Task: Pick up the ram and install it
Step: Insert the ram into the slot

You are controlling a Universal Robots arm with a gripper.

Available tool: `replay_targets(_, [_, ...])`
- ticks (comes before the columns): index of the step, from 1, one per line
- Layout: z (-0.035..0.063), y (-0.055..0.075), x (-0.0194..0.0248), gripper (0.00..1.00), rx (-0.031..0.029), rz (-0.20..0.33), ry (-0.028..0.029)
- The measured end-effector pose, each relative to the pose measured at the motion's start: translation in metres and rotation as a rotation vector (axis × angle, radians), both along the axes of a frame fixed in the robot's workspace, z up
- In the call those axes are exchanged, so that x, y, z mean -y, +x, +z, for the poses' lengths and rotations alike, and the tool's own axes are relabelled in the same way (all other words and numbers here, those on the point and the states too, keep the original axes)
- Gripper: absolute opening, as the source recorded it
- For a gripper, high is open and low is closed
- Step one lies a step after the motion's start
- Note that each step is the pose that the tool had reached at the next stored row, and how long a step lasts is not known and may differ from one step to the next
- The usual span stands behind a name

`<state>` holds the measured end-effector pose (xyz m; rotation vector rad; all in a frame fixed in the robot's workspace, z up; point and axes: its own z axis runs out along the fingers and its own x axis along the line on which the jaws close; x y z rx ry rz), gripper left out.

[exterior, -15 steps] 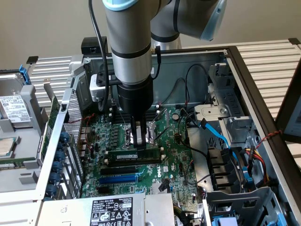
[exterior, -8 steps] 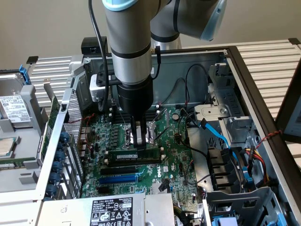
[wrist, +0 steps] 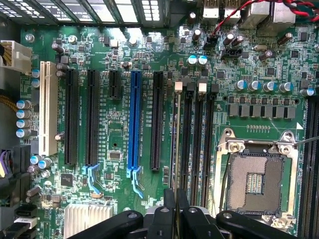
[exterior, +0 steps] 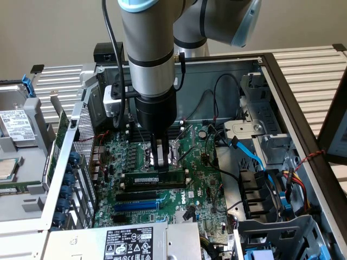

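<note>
One long, thin, flat ram [exterior: 154, 177], a dark green-black board with a small white label, stands on edge directly beneath the black two-fingered claw [exterior: 161, 164]. Its long axis runs across the exterior view, parallel to the black memory slots with white end clips [wrist: 198, 139]. The claw is narrowed to a slit, pinching the ram's upper edge near its middle. The lower edge lies along the outermost slot; whether it is seated I cannot tell.

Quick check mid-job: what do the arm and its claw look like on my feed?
The arm is a silver-grey cylinder with light blue joint caps and a black wrist section. A black cable runs down beside it, past a white box. The claw is black, with jointed linkage bars and narrow fingers.
</note>
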<state>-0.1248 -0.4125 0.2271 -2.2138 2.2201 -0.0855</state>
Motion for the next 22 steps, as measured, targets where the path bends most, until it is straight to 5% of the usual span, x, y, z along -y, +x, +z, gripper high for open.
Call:
replay_targets(14, [0.0005,-0.001,0.0001,0.13,0.0047,-0.001,-0.0001])
replay_targets(19, [0.0096,-0.003,0.0,0.13,0.005,-0.001,0.0])
replay_targets(22, [0.017,-0.005,0.0,0.13,0.012,-0.001,0.0])
